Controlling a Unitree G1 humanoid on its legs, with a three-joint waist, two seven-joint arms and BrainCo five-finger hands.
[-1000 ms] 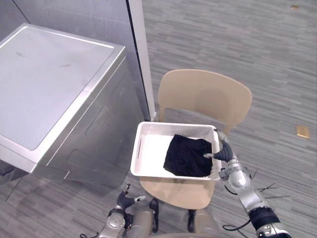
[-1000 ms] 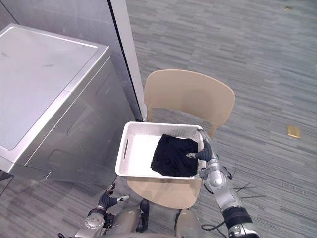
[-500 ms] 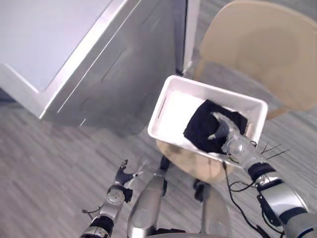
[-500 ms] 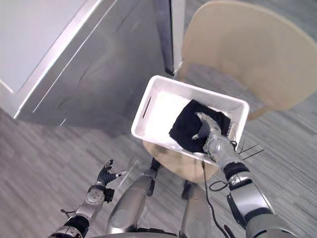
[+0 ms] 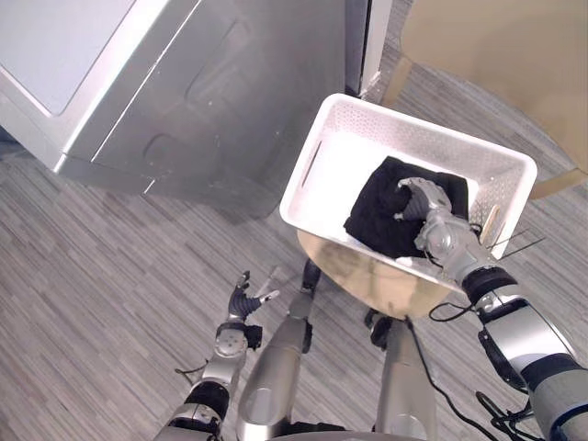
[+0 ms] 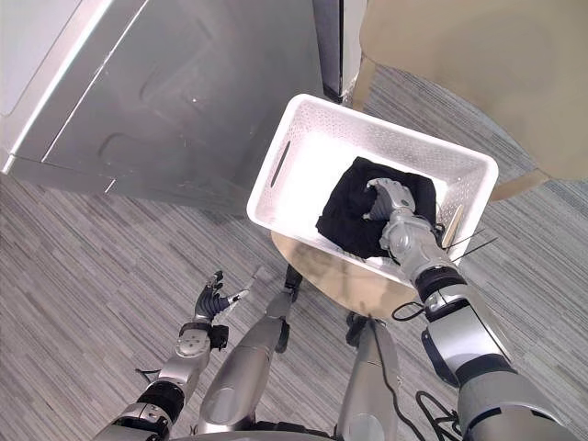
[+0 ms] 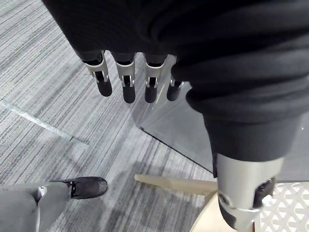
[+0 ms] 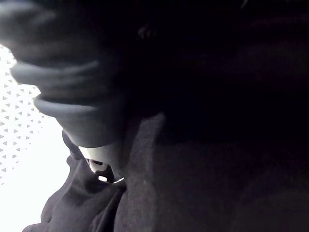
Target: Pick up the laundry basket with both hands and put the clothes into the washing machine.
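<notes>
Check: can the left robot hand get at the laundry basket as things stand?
Probably yes: the left robot hand is held open in the air, a short way from the laundry basket, and nothing stands between.

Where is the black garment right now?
The black garment lies in the white basket on the tan chair, toward the basket's right end in the eye views, with the right hand curled into it.

No words, numbers or signs can be read on the washing machine [image 5: 184, 83], laundry basket [image 5: 317, 161] or chair [image 5: 496, 46].
</notes>
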